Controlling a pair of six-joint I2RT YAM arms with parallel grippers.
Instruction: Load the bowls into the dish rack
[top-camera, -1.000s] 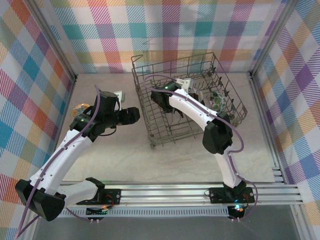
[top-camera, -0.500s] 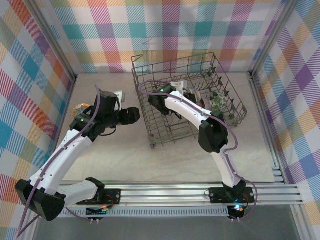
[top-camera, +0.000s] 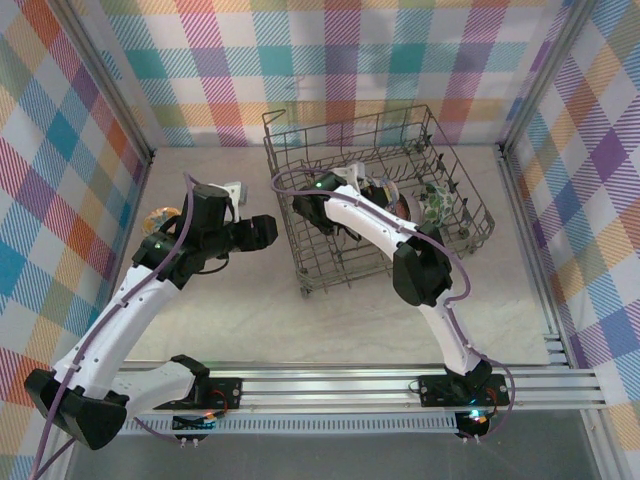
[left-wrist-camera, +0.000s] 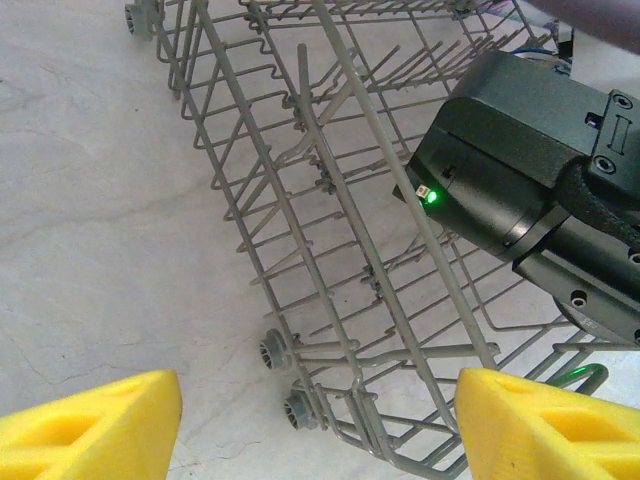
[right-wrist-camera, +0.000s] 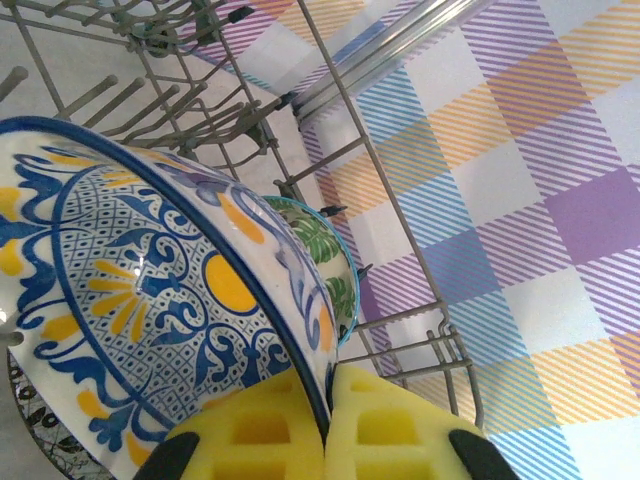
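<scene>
Swung a little leftward since a second ago, right gripper (right-wrist-camera: 325, 425) clamped on the rim of a glossy blue-and-yellow bowl (right-wrist-camera: 150, 320), tilted on edge inside the grey wire dish rack (top-camera: 345, 128), upper centre. Just behind: rounded green-leaf bowl (right-wrist-camera: 325, 250). Left gripper (left-wrist-camera: 318, 405) spread wide, empty, over veined pale table (left-wrist-camera: 90, 200) beside the rack's left wall.

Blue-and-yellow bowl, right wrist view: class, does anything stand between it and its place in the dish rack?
Nothing visible blocks it. The right gripper pinches the blue-and-yellow bowl by its rim, inside the dish rack. A green-leaf bowl sits close behind it, limiting room on that side.
</scene>
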